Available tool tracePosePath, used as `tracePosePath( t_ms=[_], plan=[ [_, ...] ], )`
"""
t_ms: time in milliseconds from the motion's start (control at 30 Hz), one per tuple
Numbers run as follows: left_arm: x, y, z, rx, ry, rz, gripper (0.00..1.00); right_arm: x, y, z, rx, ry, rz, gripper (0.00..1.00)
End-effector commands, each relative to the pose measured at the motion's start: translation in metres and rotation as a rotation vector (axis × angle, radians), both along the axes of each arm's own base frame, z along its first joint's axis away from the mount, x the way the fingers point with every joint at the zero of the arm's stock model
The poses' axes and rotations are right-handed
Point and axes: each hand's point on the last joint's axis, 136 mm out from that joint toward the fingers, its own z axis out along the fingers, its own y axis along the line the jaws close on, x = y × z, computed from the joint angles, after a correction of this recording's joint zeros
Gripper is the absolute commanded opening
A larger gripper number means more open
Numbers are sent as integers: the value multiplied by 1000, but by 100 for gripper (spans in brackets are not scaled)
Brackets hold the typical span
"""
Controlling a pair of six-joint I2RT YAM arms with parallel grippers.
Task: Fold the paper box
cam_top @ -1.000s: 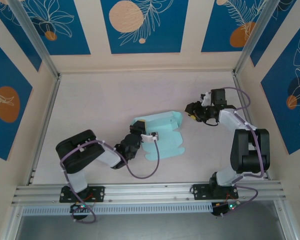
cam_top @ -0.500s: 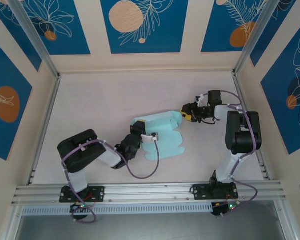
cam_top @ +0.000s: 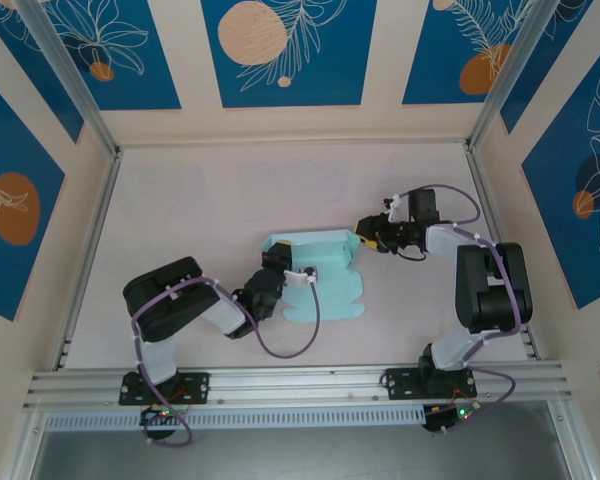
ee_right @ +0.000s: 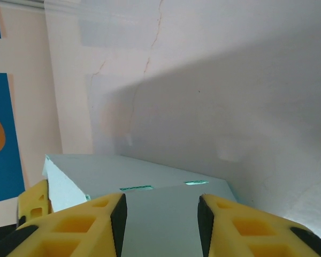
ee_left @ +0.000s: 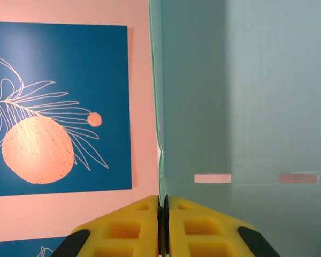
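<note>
Two arms work at the box (cam_top: 335, 295), mid-table (cam_top: 180, 210).

The pale blue card lies partly flat, its rounded tabs toward the near edge and its far panel raised. The left gripper (cam_top: 280, 262) meets the box's left end. In the left wrist view its yellow pads (ee_left: 134, 225) are pressed together on a thin edge of the card (ee_left: 246, 107), which rises upright just right of them. The right gripper (cam_top: 365, 232) is at the raised panel's right end. In the right wrist view its fingers (ee_right: 85, 225) stand apart, with a card panel (ee_right: 144, 174) between them.
</note>
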Motion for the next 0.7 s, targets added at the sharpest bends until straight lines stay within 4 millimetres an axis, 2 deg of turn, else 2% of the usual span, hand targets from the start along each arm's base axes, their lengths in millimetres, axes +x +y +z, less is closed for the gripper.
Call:
tracePosePath(
  t_ms=[0, 133, 333, 667],
  plan=[
    [-1, -2, -7, 25, 5, 9, 10, -10, 2, -11, -42, -12, -5, 41],
    [-1, 0, -10, 33, 6, 16, 10, -13, -5, -25, -63, 11, -60, 39],
    [-1, -2, -11, 40, 5, 9, 10, -19, -8, -23, -86, -5, -62, 39],
    [0, -2, -14, 50, 6, 13, 10, -53, -7, -21, -172, -83, -62, 39]
  ],
)
